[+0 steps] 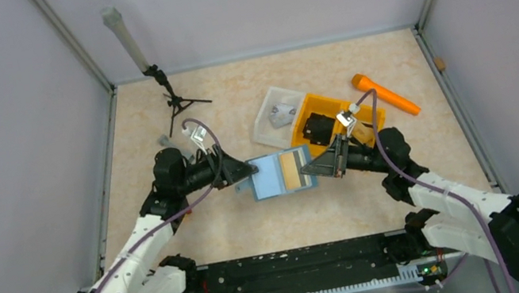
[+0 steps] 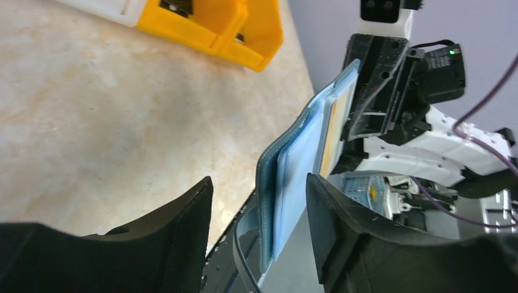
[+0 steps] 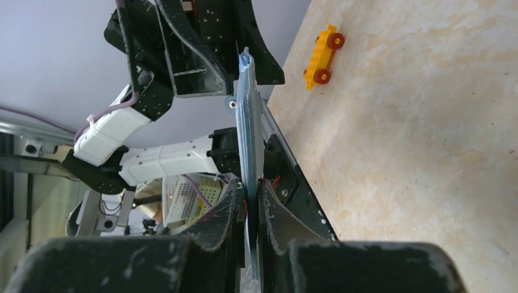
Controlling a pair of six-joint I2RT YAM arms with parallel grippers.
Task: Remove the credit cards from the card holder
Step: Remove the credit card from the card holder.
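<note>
The teal-blue card holder hangs open above the table's middle, between the two grippers. A tan card face shows in its right half, and in the left wrist view it is a yellow strip. My right gripper is shut on the right edge of the card holder. My left gripper is open, its jaws standing either side of the left edge of the card holder, with a gap on both sides. From above, the left gripper and the right gripper face each other.
An orange divided bin and a white tray sit behind the holder. An orange tool lies at the back right and a small tripod stands at the back left. A yellow toy car lies on the table.
</note>
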